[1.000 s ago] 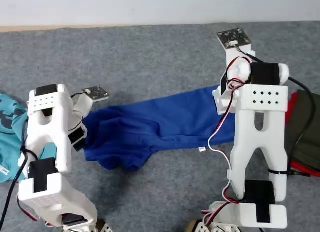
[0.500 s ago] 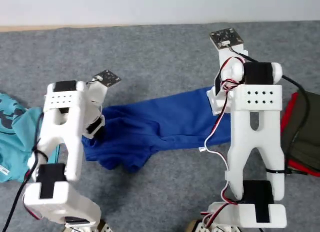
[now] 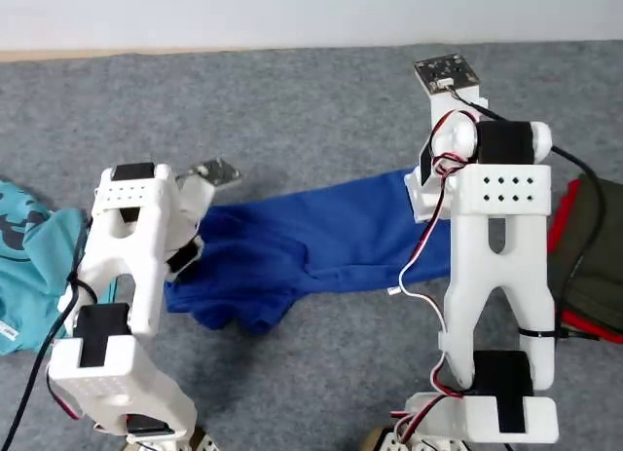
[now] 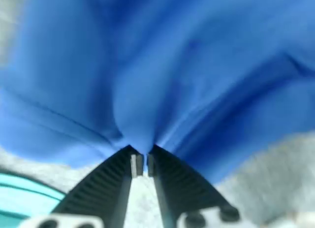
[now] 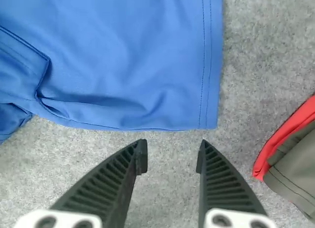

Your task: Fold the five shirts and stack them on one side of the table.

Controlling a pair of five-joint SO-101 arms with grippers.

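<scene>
Blue shirt [image 3: 311, 246]: I see it stretched in a rumpled band across the middle of the bench [image 3: 292, 110], between my two arms, with its left end bunched into folds.
Left hand [image 4: 140, 164]: the fingers are together, pinching a gathered fold at the shirt's left end; the cloth puckers up right at the tips.
Right hand [image 5: 170, 156]: the fingers are apart over bare grey bench, just beside the shirt's hemmed right corner and not touching it.
Teal shirt [image 3: 29, 266]: it lies crumpled at the bench's left edge, near my left hand and partly under my left arm [image 3: 122, 266].
Red shirt [image 3: 563, 232]: it lies at the right edge of the bench, near the blue shirt's corner but apart from it.
Olive shirt [image 3: 594, 246]: it lies on top of the red one.
In the way: from above, my right arm [image 3: 501, 237] covers the blue shirt's right end, and my left arm covers the pinched fold.
</scene>
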